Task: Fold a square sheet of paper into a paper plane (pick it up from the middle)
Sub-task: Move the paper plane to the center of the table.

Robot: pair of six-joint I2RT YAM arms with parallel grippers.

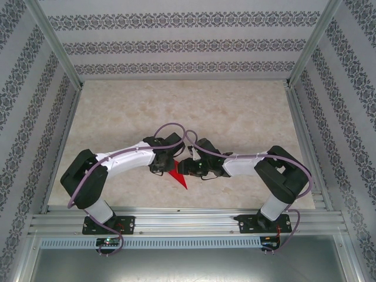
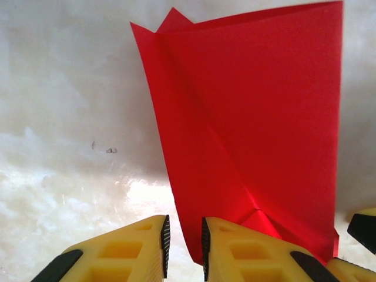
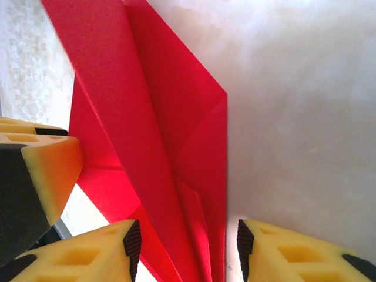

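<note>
The red sheet of paper (image 1: pixel 178 176) is folded into a narrow pointed shape with several creases and sits between the two grippers at the table's near middle, its tip toward the front edge. My left gripper (image 1: pixel 166 167) has its jaws narrowed around one edge of the paper (image 2: pixel 252 117). In the left wrist view that gripper (image 2: pixel 183 238) still has a gap at the left pad. My right gripper (image 1: pixel 188 167) stands open, and in the right wrist view it (image 3: pixel 188 247) straddles the paper's folded layers (image 3: pixel 153 135) without pinching them.
The beige marbled table top (image 1: pixel 235 111) stretches behind the arms. Aluminium rails (image 1: pixel 188 220) run along the front edge, and patterned walls close in the sides and back. A yellow finger of the left gripper (image 3: pixel 47 164) is close beside the right one.
</note>
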